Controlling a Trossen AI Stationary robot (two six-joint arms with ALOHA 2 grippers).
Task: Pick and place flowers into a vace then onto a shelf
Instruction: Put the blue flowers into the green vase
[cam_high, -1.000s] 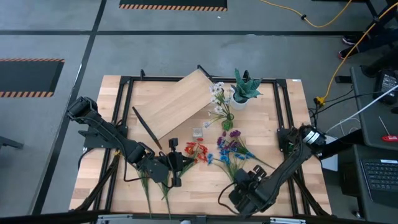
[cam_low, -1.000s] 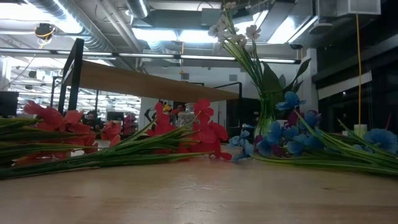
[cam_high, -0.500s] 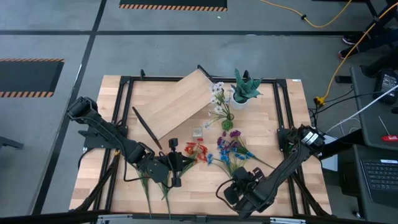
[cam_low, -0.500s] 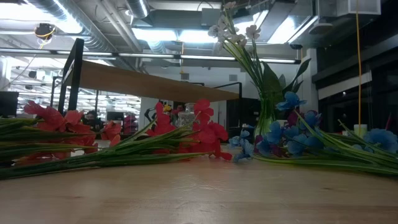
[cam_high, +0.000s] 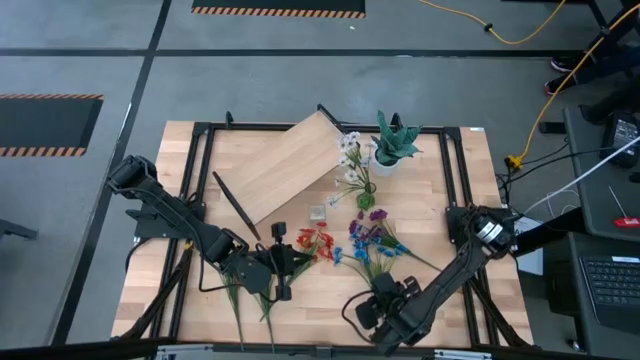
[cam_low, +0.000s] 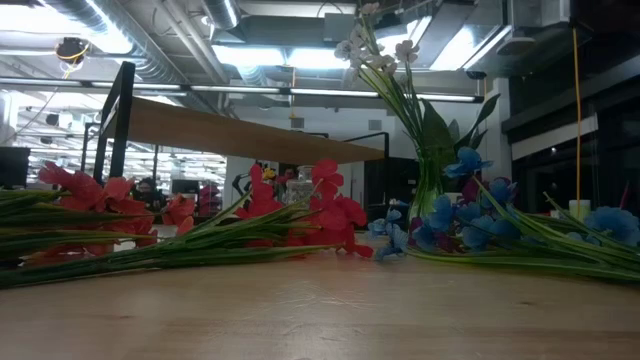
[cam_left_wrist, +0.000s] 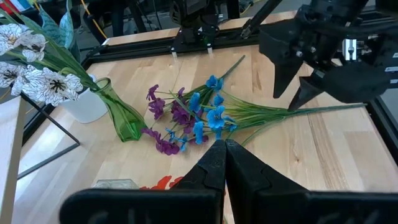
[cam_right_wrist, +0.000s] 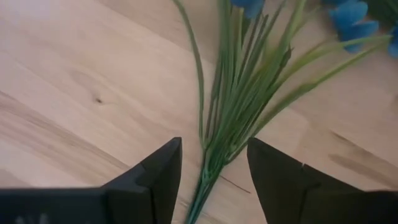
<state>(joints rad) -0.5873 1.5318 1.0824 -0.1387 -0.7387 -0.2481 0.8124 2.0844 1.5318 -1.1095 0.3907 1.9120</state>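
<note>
Green stems of the blue and purple flowers (cam_right_wrist: 233, 93) lie flat on the tabletop (cam_high: 440, 200), their gathered ends between the spread fingers of the right gripper (cam_right_wrist: 211, 165), which has crept in along the front edge over the last second and now straddles them without pinching. That lines it up for a pick. Beside it, the left gripper (cam_high: 281, 268) stays pressed together over the stems of the red flowers (cam_high: 316, 243). Farther back, the white flowers (cam_high: 350, 150) already stand in the green glass vase (cam_left_wrist: 121, 118). To the left of them lies the shelf (cam_high: 285, 165).
</note>
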